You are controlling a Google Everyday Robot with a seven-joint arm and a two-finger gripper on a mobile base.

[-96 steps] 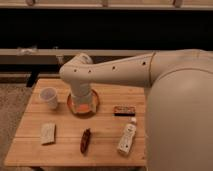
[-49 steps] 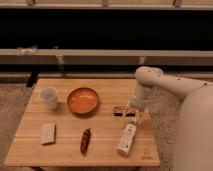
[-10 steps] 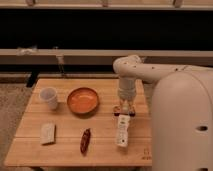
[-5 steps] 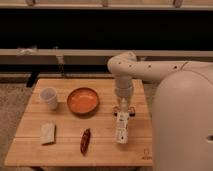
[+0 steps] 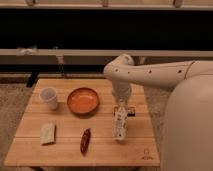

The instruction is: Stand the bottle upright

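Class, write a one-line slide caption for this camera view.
Gripper shut on the upper end of the hanging bottle above a wooden table.

The white arm [image 5: 155,75] extended from the bulky body [image 5: 192,125] at the right edge, its upper link running leftward and slightly upward to a rounded elbow joint [image 5: 120,70] near the middle of the view. From that bend the forearm turned straight down through a thick wrist [image 5: 121,91]. The gripper [image 5: 120,103] hung at the bottom of this vertical section, pointing downward, a little right of centre, with its two fingers drawn fully together
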